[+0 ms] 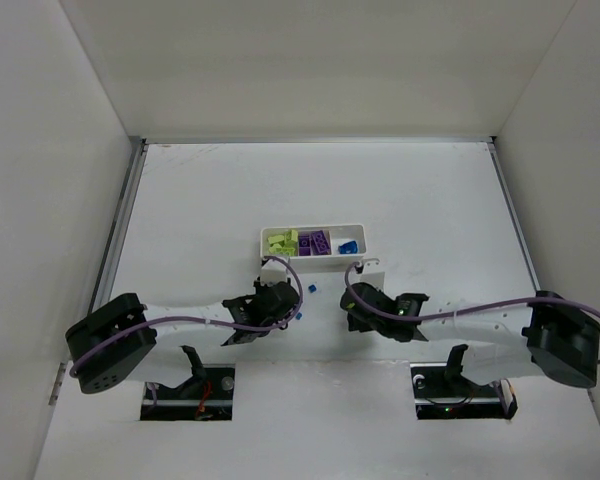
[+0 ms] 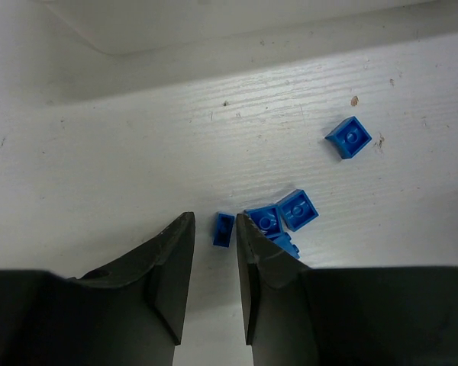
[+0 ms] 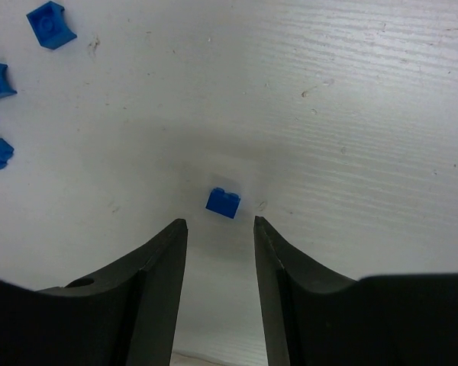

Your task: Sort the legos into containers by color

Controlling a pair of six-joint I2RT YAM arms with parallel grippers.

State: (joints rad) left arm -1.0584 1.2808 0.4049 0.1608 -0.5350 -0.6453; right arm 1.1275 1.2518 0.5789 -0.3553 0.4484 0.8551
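The white three-compartment tray [image 1: 270, 235] lies at mid-table and holds yellow-green [image 1: 279, 241], purple [image 1: 316, 241] and blue [image 1: 347, 245] legos. My left gripper [image 1: 288, 302] is open just below it. In the left wrist view its jaws [image 2: 214, 221] stand around a small blue lego [image 2: 224, 229], which lies close to the right finger. A cluster of blue legos [image 2: 281, 215] lies just right of that finger, and a lone one [image 2: 349, 137] farther off. My right gripper [image 1: 349, 300] is open and empty. A blue lego [image 3: 223, 203] lies on the table just ahead of its fingertips [image 3: 220, 223].
Loose blue legos [image 1: 311, 287] lie between the two grippers; they also show at the left edge of the right wrist view [image 3: 51, 24]. White walls enclose the table on three sides. The two grippers are close together, near the tray's front edge.
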